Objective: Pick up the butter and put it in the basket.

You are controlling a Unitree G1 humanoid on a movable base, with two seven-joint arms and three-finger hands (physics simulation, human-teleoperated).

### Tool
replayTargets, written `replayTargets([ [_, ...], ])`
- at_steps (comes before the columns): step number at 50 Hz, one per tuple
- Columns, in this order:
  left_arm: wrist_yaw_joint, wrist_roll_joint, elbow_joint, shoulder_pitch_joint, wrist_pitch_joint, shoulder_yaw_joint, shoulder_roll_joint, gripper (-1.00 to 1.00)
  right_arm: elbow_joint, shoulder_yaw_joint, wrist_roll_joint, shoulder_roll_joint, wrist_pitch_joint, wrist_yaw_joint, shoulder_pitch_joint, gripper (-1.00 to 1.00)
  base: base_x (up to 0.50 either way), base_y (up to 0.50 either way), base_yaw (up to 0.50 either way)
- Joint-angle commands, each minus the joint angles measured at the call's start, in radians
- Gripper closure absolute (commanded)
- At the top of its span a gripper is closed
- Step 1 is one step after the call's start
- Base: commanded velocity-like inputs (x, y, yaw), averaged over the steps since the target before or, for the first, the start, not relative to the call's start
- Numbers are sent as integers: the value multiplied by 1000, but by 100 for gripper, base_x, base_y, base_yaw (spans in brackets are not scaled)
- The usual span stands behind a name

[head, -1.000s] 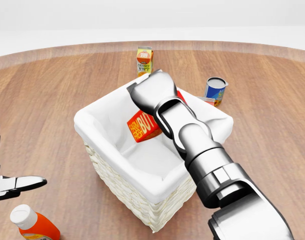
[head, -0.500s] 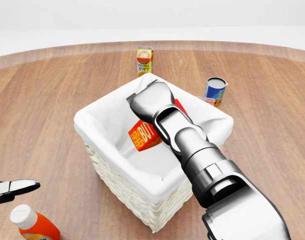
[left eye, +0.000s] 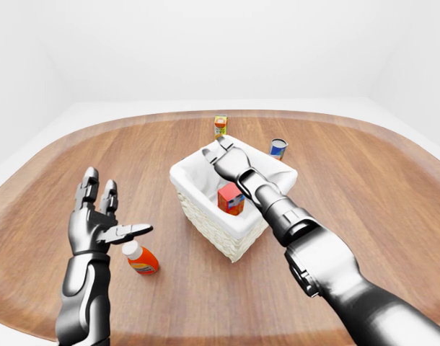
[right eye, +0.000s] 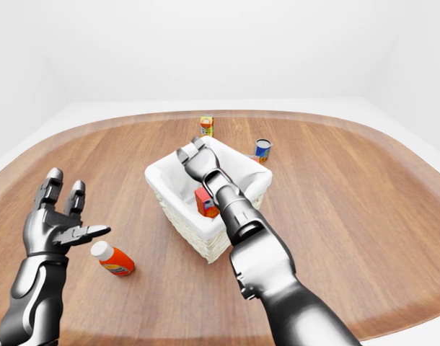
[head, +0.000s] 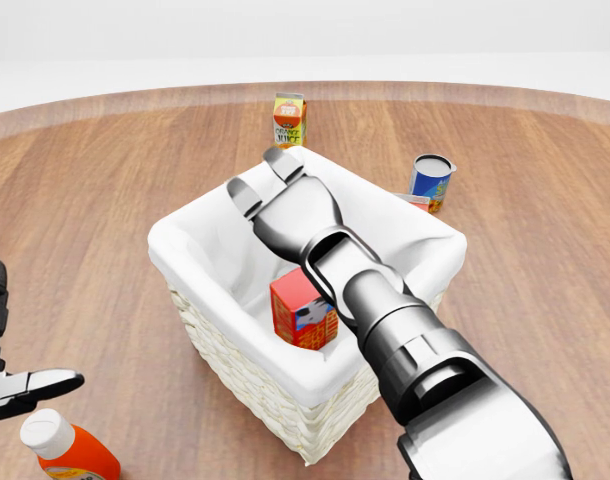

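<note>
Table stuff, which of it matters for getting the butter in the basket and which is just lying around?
Part of the job:
butter, lying inside the basket
basket, white-lined wicker
right hand, open above the basket

Just lying about:
orange juice carton
blue can
orange bottle
left hand, open, holding nothing

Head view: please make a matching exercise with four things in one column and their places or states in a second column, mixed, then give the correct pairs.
Things:
1. red butter box
2. orange juice carton
3. blue tin can
4. right hand

Places or states:
A. open, above the white-lined wicker basket
B. on the wood, right of the basket
C. inside the basket
D. on the wood, above the basket in the picture

Pairs: 1-C, 2-D, 3-B, 4-A
</note>
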Motion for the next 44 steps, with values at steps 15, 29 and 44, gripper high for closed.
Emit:
replayTargets([
  [15, 14, 17, 71, -32, 0, -52, 1, -100, -169, -93, 237, -63, 0, 119, -39, -100, 0, 0, 0],
  [29, 65, 74, 46, -70, 0, -132, -23, -100, -711, -195, 660, -171, 0, 519, 146, -100, 0, 0, 0],
  [44, 81, 114, 42, -110, 0, -197, -44, -100, -1190, -308, 1164, -254, 0, 671, 483, -100, 0, 0, 0],
])
